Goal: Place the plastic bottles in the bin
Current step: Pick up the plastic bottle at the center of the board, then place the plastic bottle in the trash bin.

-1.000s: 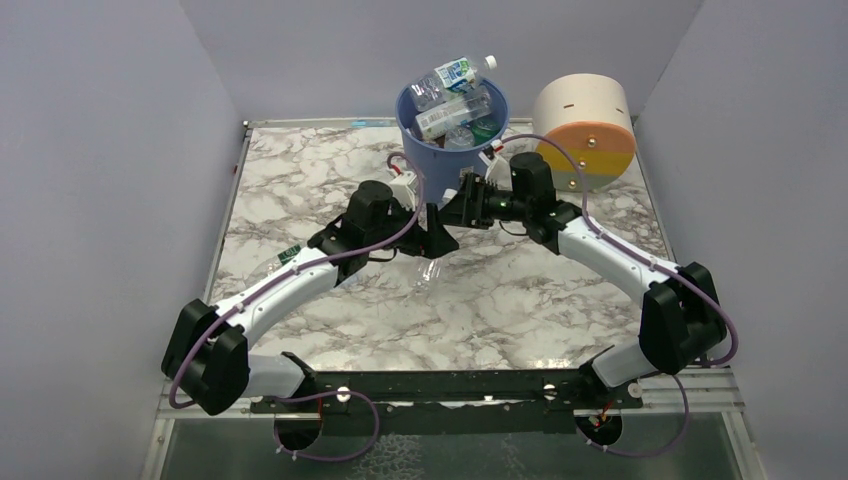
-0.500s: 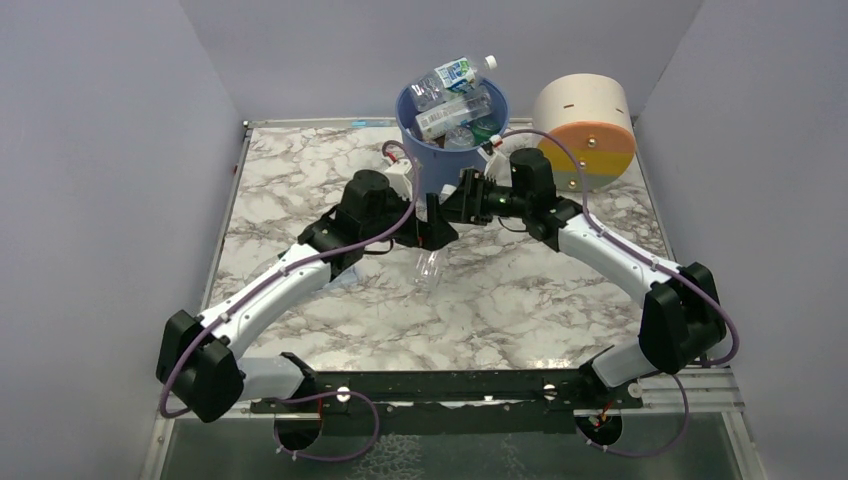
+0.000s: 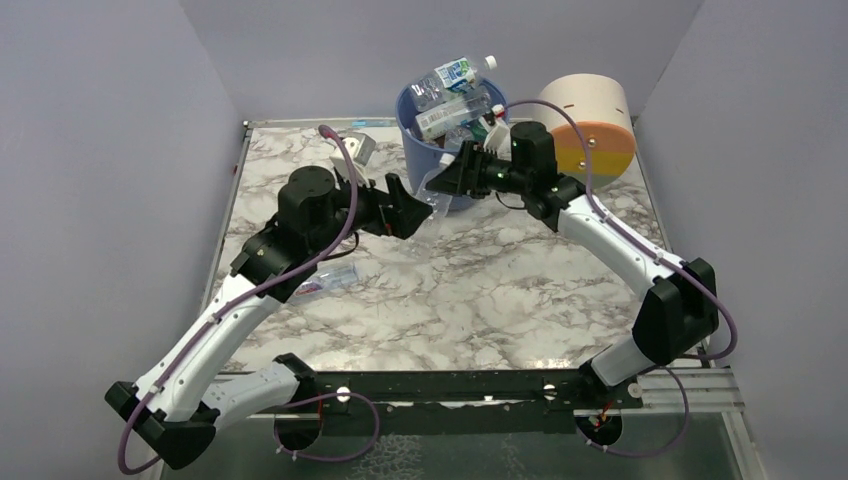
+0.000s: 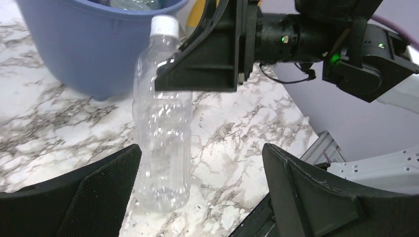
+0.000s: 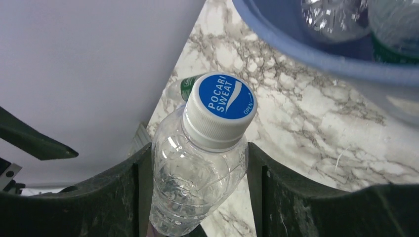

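Marbled tabletop, pale lilac walls on three sides.

Right claw: fingers clamped on a clear bottle, one finger on each side of the shoulder, just under the neck. The cap is white with a blue printed top and points away from the claw, toward the bin. The bottle is carried off the tabletop; its body hangs below the claw at a slant (the left wrist view shows it best), with the cap close to the bin's outer wall, near the rim. I cannot tell whether the cap touches the wall.

Left claw: fingers spread wide apart, with nothing between them and nothing touching them. It sits above and beside the right claw and points at the carried bottle's lower half.

Beyond the right claw, the bin is blue and full, with heaped bottles rising above its rim. A cream drum stands just to the right of the bin.

One loose bottle lies on its side on the tabletop behind the left claw, under that arm's forearm.
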Robot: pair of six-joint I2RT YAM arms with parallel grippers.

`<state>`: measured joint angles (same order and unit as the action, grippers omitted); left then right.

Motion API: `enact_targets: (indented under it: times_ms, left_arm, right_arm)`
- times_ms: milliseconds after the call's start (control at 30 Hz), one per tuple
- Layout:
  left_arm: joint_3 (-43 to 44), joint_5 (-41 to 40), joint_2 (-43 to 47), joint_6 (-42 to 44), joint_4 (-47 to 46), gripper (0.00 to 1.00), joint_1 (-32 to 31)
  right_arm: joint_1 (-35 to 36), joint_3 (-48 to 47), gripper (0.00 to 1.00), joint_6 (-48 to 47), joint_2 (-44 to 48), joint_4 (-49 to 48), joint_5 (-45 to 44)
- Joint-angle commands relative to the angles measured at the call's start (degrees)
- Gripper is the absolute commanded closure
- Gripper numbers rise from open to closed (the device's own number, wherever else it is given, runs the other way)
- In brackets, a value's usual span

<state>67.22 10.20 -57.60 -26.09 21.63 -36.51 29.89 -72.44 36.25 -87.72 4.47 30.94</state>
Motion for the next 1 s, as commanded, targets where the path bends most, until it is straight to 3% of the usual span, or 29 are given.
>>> enact_targets:
  times_ms: [0,333,733,967]
  left_arm:
    - [3.4,-8.1,2.1,-0.1,8.8,0.01,-0.2]
    - [-0.8,-8.9,6.8,-1.9,10.2,0.01,-0.1]
    - [-2.7,-9.6,8.7,-1.8,11.0,0.01,-0.1]
    - [-2.3,-9.8,8.4,-1.3,11.3,0.01,-0.1]
  right_arm:
    - [-1.2,-7.1,0.43,-1.0,-1.8,1.6,-3.8]
    - [-7.6,-18.6,0.41,3.9,-4.4,-1.9,-10.2]
    - [-13.5,-17.6,0.4,10.5,-8.9,-21.2,-17.5]
    - [-14.7,-21.0,0.4,13.7,-16.3,-28.3,-16.3]
